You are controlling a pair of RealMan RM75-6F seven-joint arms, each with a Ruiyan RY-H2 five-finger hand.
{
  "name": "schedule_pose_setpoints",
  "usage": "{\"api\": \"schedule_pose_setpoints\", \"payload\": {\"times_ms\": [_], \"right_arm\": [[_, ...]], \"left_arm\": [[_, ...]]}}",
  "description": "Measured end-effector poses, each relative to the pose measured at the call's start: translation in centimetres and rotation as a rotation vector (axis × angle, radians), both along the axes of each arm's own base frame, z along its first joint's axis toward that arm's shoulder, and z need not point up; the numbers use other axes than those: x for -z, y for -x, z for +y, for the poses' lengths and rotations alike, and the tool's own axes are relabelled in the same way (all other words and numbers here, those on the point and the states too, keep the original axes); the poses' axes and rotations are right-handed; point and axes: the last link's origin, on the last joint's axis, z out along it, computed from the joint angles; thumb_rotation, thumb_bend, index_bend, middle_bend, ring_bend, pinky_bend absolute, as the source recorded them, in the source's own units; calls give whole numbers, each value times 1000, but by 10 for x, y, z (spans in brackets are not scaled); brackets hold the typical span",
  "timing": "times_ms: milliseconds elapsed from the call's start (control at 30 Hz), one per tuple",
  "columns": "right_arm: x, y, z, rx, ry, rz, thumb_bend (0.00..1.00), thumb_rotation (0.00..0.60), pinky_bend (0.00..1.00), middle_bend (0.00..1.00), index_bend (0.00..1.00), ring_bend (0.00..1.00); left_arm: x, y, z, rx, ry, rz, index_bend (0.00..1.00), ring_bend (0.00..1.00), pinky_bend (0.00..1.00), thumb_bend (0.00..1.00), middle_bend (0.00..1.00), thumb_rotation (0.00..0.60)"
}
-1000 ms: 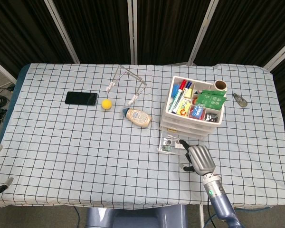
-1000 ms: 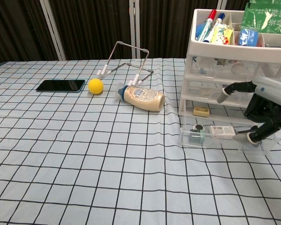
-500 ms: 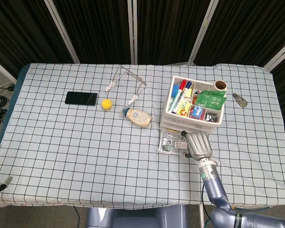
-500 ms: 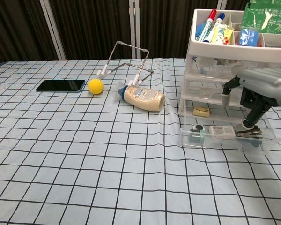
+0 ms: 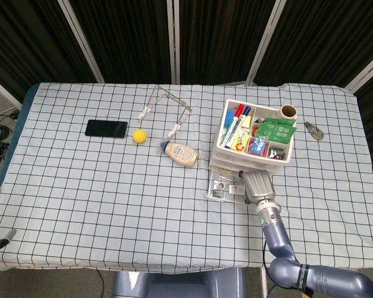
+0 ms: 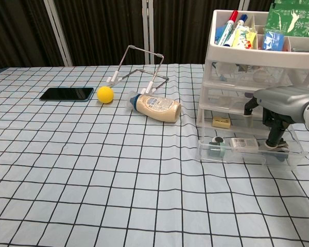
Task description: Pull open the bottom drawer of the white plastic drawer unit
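Observation:
The white plastic drawer unit (image 5: pixel 255 144) (image 6: pixel 257 77) stands at the right of the table, its top tray full of pens and packets. Its clear bottom drawer (image 5: pixel 225 186) (image 6: pixel 247 153) is pulled out toward me, with small items inside. My right hand (image 5: pixel 258 186) (image 6: pixel 279 109) hovers over the drawer's right half. Its fingers (image 6: pixel 273 136) point down into the drawer, spread, and hold nothing. Whether they touch the drawer's contents is unclear. Only a sliver of my left hand (image 5: pixel 1 241) shows at the bottom-left edge in the head view.
A mayonnaise bottle (image 6: pixel 157 107) lies just left of the unit. Further left sit a yellow ball (image 6: pixel 105 94) and a black phone (image 6: pixel 67 93), with a wire stand (image 6: pixel 139 67) behind them. A tape roll (image 5: pixel 288 112) sits at the unit's back-right corner, and a small clip (image 5: pixel 313 130) lies right of the unit.
My right hand moved from in front of the drawer back toward the unit and now sits over the open drawer. The drawer has stayed pulled out.

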Motion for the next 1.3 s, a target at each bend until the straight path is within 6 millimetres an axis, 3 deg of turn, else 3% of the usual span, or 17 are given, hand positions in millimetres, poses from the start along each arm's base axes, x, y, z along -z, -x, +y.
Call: {"api": "schedule_pose_setpoints", "payload": {"times_ms": [500, 1300], "right_arm": [[15, 8, -3, 17, -32, -17, 81, 600, 882, 1000, 421, 1000], [29, 15, -12, 50, -78, 12, 65, 600, 881, 1000, 454, 1000]], "left_arm": [[0, 1, 1, -11, 1, 0, 0, 0, 0, 0, 0, 600], [1, 2, 3, -18, 6, -1, 0, 0, 0, 0, 0, 600]]}}
